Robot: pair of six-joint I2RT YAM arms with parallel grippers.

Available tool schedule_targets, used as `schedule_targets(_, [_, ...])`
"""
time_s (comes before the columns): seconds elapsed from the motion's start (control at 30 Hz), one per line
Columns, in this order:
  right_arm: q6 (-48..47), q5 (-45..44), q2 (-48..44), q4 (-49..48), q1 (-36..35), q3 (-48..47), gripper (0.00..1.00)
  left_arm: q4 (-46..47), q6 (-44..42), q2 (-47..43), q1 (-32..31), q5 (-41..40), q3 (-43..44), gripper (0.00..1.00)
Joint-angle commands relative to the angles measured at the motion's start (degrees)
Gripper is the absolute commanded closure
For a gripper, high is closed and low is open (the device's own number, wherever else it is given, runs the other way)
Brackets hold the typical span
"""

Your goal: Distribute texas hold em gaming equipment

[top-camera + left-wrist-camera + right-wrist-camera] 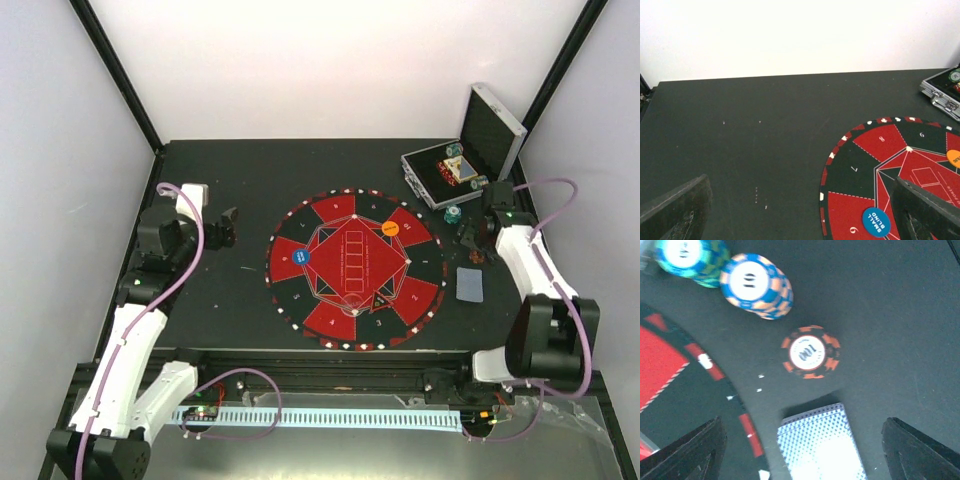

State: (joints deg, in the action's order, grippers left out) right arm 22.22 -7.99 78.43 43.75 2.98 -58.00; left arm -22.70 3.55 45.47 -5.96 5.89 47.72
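Black tabletop walled in white, with a round red-and-black mat (355, 268) at centre frame. The right gripper (802, 440) hangs right of the mat, fingers spread wide and empty. Its wrist view frames the playing cards (821, 445) between the fingers at lower centre. A black-and-orange chip (810, 353) marked 100 lies just above them, and a blue-and-cream chip stack (757, 286) sits just beside a teal chip stack (687, 256) at upper left. The cards lie near the mat's rim without touching it.

Only the top view shows the blue marker disc (305, 256), orange marker disc (389, 229) and black triangle marker (380, 300) together on the mat, with the open silver case (470, 165) at upper right.

The left gripper (800, 215), likewise spread and empty, sits left of the mat, well apart from every piece, with bare table reaching to the far wall.
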Motion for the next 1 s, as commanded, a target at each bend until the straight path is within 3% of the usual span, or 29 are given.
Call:
schedule_targets(0.0, [0.54, -4.00, 5.89, -2.16, 2.62, -0.67, 0.15, -0.44, -0.47, 0.05, -2.03, -1.60, 0.44, 0.01])
schedule_targets(0.3, [-1.39, -3.41, 15.95, -3.89, 4.39, -6.30, 0.19, -0.36, -0.47, -0.43, -3.19, -1.45, 0.34, 0.01])
schedule_targets(0.73, [-3.13, -0.85, 21.26, -4.11, 4.66, -7.73, 0.26, -0.27, -0.39, -0.49, -3.15, -1.45, 0.33, 0.01])
schedule_targets(0.97, [-3.06, -2.25, 22.40, -3.85, 4.66, -7.91, 0.37, -0.28, -0.38, -0.56, -3.16, -1.41, 0.32, 0.01])
